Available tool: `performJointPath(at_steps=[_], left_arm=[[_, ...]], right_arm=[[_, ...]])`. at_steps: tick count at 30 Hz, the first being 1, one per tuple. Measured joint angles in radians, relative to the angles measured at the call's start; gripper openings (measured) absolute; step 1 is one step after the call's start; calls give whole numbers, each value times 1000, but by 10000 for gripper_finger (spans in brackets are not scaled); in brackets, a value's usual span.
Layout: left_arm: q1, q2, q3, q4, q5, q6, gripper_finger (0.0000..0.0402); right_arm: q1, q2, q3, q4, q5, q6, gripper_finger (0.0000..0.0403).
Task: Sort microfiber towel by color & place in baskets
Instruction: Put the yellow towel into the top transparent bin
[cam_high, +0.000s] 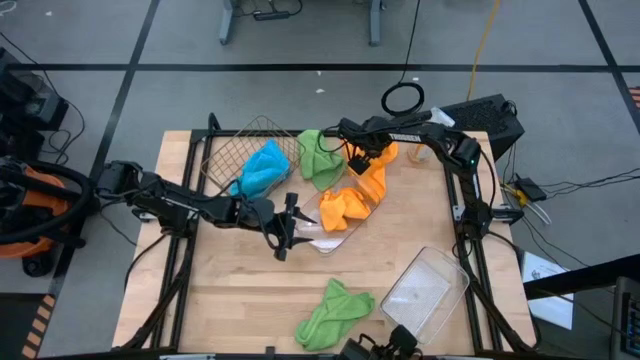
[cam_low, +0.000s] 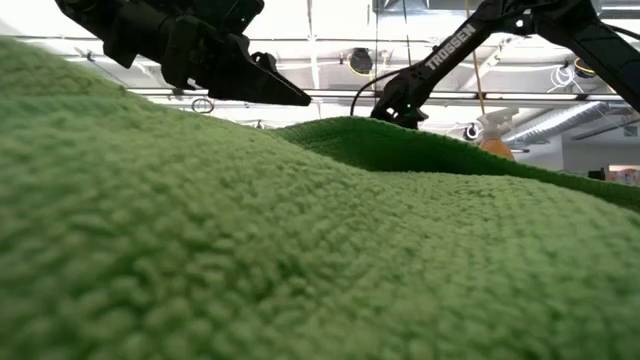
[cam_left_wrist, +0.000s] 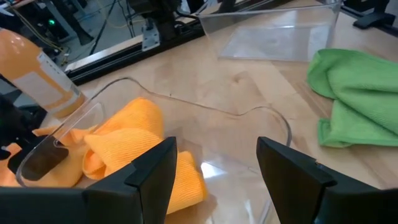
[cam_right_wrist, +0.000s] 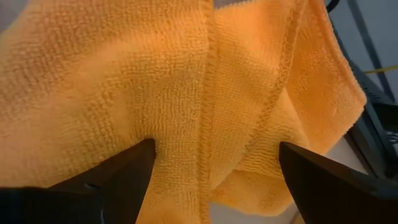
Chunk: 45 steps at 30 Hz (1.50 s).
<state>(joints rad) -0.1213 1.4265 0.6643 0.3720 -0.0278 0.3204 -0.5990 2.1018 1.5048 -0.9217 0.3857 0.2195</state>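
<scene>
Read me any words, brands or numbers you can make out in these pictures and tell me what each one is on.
"TROSSEN": white letters on the dark arm link in the low view.
The spray bottle has a pale label in the left wrist view, with no print that can be read.
No other readable text shows on the towels, the trays, the wire basket or the table.

**Both arms reach toward mid-table**

The left arm stretches low across the table, its left gripper pointing inward, fingers parted. The right arm bends over from the right side, right gripper aimed down, jaws spread wide.
</scene>
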Motion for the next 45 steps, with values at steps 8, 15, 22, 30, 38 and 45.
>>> performJointPath(at_steps=[8, 15, 22, 30, 38, 45], left_arm=[[-8, 0, 0, 1, 0, -1, 227], [-16, 0, 0, 1, -1, -1, 227], [-27, 0, 0, 0, -1, -2, 227], [-27, 0, 0, -7, -1, -2, 228], [-31, 0, 0, -19, -2, -6, 228], [-49, 0, 0, -21, -3, -25, 228]], right_arm=[[6, 4, 0, -20, -12, -25, 251], [3, 4, 13, -43, -51, -69, 99], [3, 4, 13, -43, -52, -98, 11], [14, -59, 14, -63, -79, -85, 5], [37, -91, 10, -131, -236, 40, 39], [74, -86, 2, -127, -119, 79, 156]])
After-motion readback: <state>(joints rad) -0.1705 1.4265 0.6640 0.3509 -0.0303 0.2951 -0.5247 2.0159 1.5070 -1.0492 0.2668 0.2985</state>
